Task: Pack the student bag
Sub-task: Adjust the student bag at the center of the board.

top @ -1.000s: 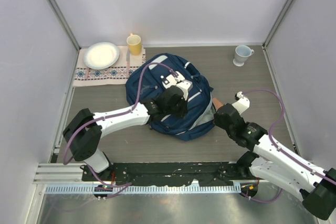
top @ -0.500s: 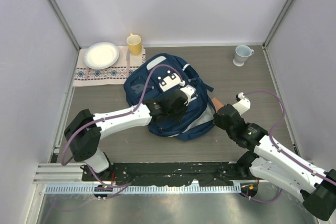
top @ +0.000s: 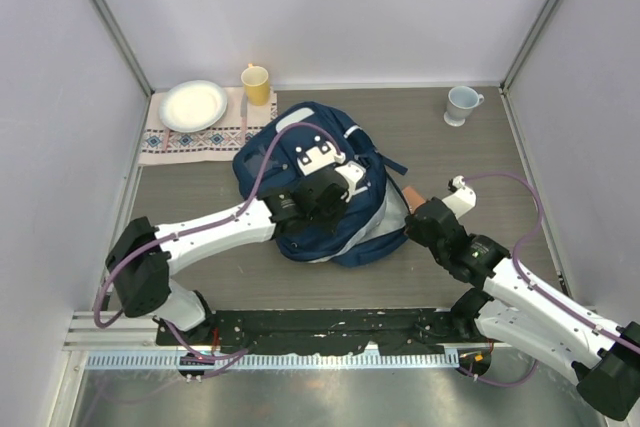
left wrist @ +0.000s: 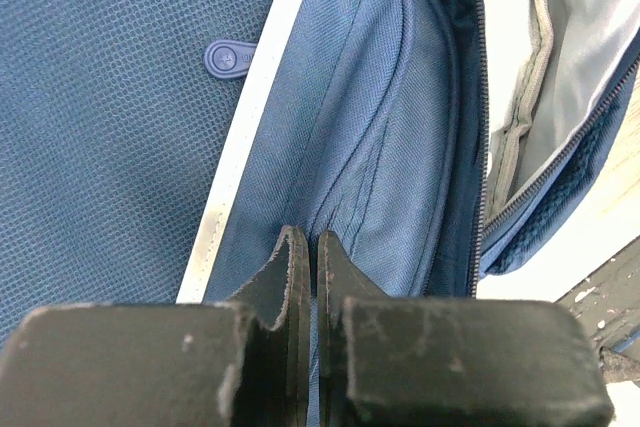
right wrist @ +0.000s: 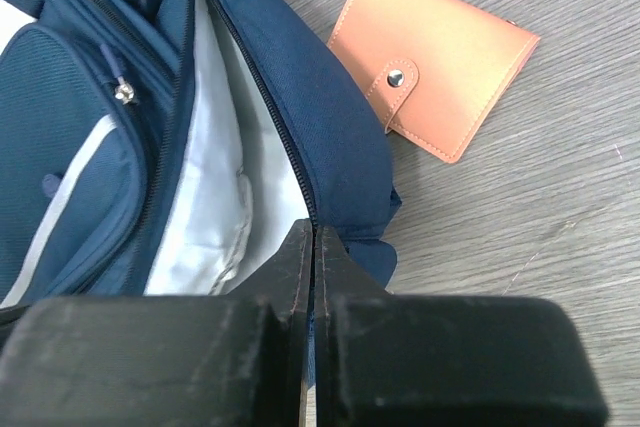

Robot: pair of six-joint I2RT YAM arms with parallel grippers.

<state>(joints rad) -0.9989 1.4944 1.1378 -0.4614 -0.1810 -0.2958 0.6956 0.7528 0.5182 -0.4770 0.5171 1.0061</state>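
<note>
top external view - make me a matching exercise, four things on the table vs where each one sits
Things:
1. white round plate
2. yellow cup
3. pale handled mug
4. tan leather snap wallet

Places:
a. alone at the far right
b. left end of the patterned cloth
c. lying flat beside the unzipped navy-blue fabric backpack
d. right end of that cloth, at the back

Pairs: 1-b, 2-d, 3-a, 4-c

The white arms (top: 215, 230) have black joints (top: 150, 277), purple cables (top: 538, 213) and scuffed black pincers (left wrist: 305, 247).
</note>
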